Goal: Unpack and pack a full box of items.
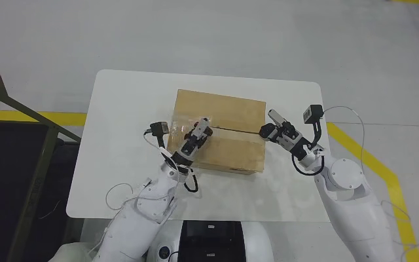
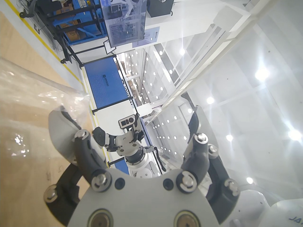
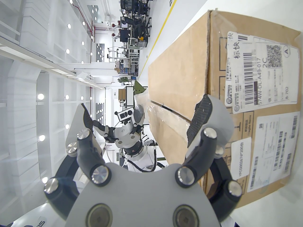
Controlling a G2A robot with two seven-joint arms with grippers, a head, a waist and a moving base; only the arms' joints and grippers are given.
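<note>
The left gripper sits over the top of the box near its centre seam, jaws spread wide and holding nothing. One of its fingers lies against a crumpled strip of clear plastic film on the cardboard. The right gripper is also open and empty, just beside the box's end on the robot's right, with one fingertip at the upper edge there. That end face carries white shipping labels: a large one with barcodes and a square code, a second with barcodes below it, and a small slip. The box stands near the middle of the white table, flaps closed, with its long axis and seam running side to side between the two grippers.
</note>
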